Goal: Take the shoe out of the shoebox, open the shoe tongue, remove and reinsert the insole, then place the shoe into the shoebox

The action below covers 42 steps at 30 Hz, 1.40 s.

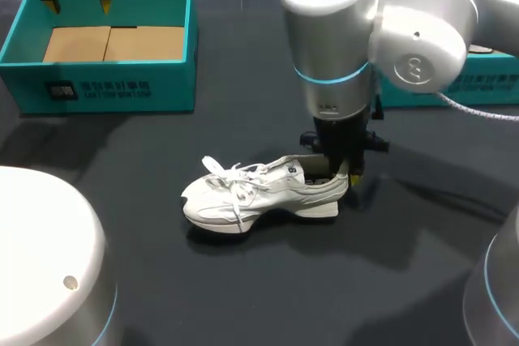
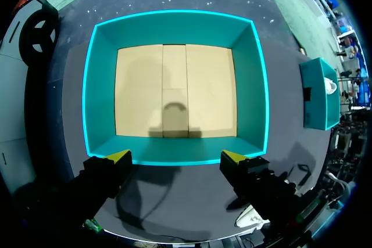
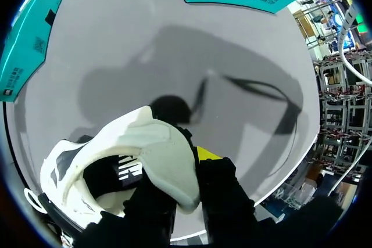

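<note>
A dark, matte table (image 1: 243,297) lies under everything, its surface crossed by soft shadows. At its far right side stands a second teal box (image 1: 491,87). It has dark print on the wall that faces the head view and is largely hidden there, so only that front wall and a strip of rim show. In the left wrist view the second teal box (image 2: 317,97) sits well off to one side on the dark surface. Something pale rests at its rim, too small to make out.
</note>
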Available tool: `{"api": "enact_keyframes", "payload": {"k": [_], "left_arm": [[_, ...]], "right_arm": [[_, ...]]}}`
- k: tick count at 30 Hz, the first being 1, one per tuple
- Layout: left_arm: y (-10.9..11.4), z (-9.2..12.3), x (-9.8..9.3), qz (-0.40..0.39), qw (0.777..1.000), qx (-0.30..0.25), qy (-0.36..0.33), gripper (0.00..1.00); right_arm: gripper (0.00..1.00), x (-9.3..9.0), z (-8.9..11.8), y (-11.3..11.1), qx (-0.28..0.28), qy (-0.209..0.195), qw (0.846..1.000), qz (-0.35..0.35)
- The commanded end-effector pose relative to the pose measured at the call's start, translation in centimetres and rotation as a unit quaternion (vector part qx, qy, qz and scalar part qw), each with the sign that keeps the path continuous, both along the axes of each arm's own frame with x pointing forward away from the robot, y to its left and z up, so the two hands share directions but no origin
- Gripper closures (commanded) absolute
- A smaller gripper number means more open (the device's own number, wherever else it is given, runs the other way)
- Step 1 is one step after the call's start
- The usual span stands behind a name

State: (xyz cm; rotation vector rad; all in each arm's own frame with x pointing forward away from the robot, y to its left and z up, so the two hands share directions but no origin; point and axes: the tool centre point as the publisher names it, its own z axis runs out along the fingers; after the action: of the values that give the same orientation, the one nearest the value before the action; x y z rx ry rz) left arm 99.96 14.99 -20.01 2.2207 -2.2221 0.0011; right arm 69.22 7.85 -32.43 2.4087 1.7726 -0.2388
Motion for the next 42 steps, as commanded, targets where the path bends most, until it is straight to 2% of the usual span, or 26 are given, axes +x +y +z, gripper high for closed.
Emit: {"api": "enact_keyframes", "payload": {"k": [1, 14, 23, 33, 34, 36, 37, 42], "left_arm": [[0.0, 0.0, 0.0, 0.000, 1.000, 0.000, 0.000, 0.00], [0.0, 0.0, 0.0, 0.000, 1.000, 0.000, 0.000, 0.00], [0.0, 0.0, 0.0, 0.000, 1.000, 0.000, 0.000, 0.00], [0.0, 0.0, 0.0, 0.000, 1.000, 0.000, 0.000, 0.00], [0.0, 0.0, 0.0, 0.000, 1.000, 0.000, 0.000, 0.00], [0.0, 0.0, 0.0, 0.000, 1.000, 0.000, 0.000, 0.00], [0.0, 0.0, 0.0, 0.000, 1.000, 0.000, 0.000, 0.00], [0.0, 0.0, 0.0, 0.000, 1.000, 0.000, 0.000, 0.00]], "right_arm": [[1.00, -0.1, -0.9, 1.0, -0.009, 0.003, 1.000, -0.002], [1.00, -0.4, -3.5, 1.8, -0.024, 0.013, 0.999, 0.022], [1.00, -0.4, -4.2, 2.0, -0.040, 0.024, 0.999, 0.002], [1.00, -0.7, -4.7, 2.0, -0.032, 0.026, 0.999, -0.024], [0.78, -0.7, -4.7, 2.1, -0.031, 0.026, 0.999, -0.024], [0.46, -0.8, -4.7, 2.1, -0.029, 0.027, 0.999, -0.027], [0.00, -0.8, -4.5, 2.2, -0.027, 0.027, 0.999, -0.028], [0.00, -0.7, -2.8, 2.0, 0.004, 0.018, 0.999, -0.026]]}}
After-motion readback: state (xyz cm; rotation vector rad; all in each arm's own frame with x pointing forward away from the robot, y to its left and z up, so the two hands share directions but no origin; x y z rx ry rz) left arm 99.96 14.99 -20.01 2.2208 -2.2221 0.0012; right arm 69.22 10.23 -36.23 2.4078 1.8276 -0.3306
